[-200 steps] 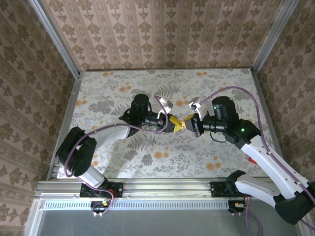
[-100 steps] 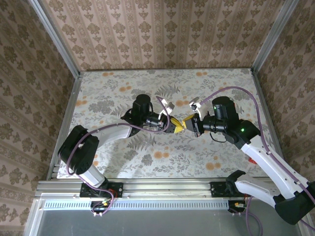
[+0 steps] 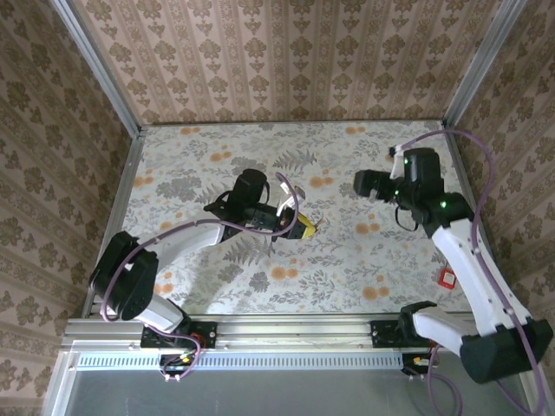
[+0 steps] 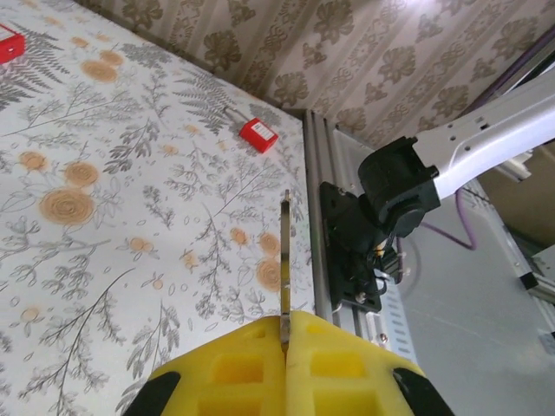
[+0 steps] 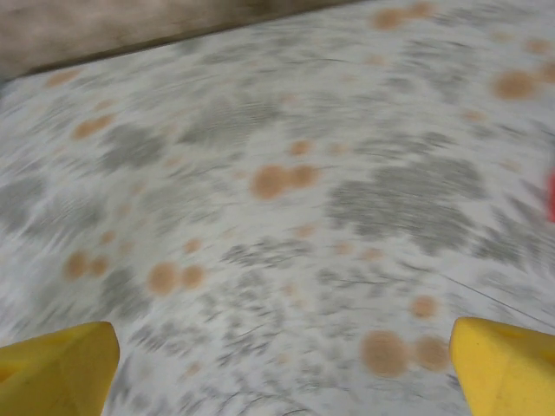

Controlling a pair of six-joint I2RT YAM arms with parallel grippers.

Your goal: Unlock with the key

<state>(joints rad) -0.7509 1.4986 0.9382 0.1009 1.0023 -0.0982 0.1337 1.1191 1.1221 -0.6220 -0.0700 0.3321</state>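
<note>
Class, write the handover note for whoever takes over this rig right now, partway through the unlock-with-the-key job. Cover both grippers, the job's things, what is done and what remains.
Left gripper: shut on the key, with the blade sticking out past the fingertips.
Right gripper: open and holding nothing, over the far right of the table.
Padlock: red, lying on the table near its right edge, apart from both grippers.
Done: the key is gripped.
Left: take hold of the padlock, bring the key to it, insert it and turn.
</note>
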